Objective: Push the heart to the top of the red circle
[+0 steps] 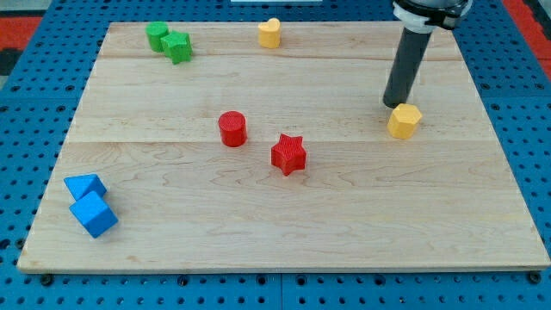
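Note:
A yellow heart (269, 33) sits near the board's top edge, above and to the right of the red circle (232, 128), which stands left of the middle. My tip (393, 104) rests far to the right, just above and touching or almost touching a yellow hexagon (404, 120). The tip is well away from the heart and the red circle.
A red star (288, 154) lies right of and below the red circle. Two green blocks (169, 41) sit at the top left. Two blue blocks (90, 204) sit at the bottom left. The wooden board (284, 232) lies on a blue pegboard.

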You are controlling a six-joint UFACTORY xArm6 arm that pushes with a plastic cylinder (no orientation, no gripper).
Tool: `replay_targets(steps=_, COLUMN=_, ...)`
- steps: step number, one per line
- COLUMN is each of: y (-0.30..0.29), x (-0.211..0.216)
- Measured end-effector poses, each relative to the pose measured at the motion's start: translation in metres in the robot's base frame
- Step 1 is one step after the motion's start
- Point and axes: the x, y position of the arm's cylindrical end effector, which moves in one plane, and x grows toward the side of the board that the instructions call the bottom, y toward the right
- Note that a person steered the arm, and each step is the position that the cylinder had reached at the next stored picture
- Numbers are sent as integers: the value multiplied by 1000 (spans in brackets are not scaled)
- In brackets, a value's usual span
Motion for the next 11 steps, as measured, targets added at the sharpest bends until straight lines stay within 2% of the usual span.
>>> replay_targets(steps=1, y=-50, x=-25)
replay_targets(steps=2, y=-96, x=-79)
replay_targets(steps=4, y=-104, x=-174)
replay_targets(steps=6, y=-175, x=-158)
replay_targets(steps=7, y=-172, x=-126)
replay_targets(steps=8, y=-179, x=-156)
replay_targets(steps=9, y=-222, x=-158)
replay_targets(steps=11, y=-146, x=-69)
